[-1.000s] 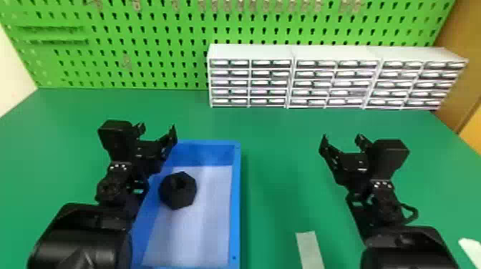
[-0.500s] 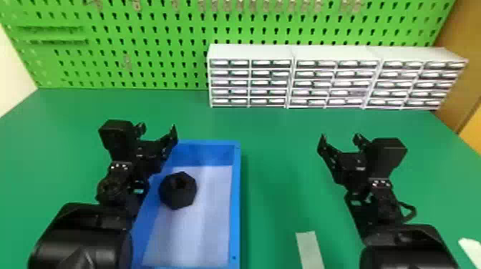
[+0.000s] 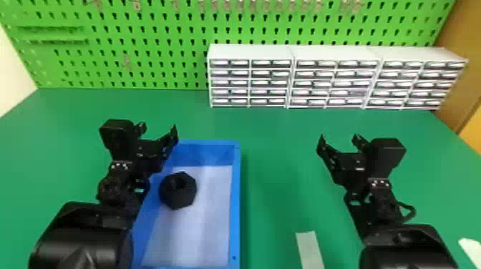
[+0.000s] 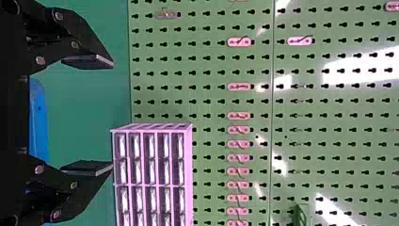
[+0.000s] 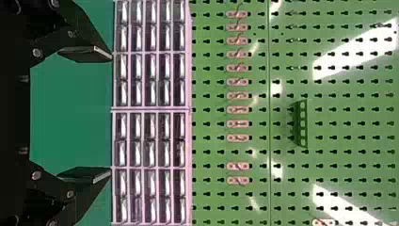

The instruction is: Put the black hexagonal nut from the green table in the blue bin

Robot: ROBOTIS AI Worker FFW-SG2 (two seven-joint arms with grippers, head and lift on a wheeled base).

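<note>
One black hexagonal nut [image 3: 178, 190] lies inside one blue bin [image 3: 235, 207] on the green surface [image 3: 279, 161] in the head view, with the left gripper [image 3: 158, 129] by the bin's far left corner, the right gripper [image 3: 340, 138] well apart from it, and three drawer units [image 3: 250, 52] behind. The left wrist view shows two jaws spread wide; the right wrist view, two more, likewise spread.
</note>
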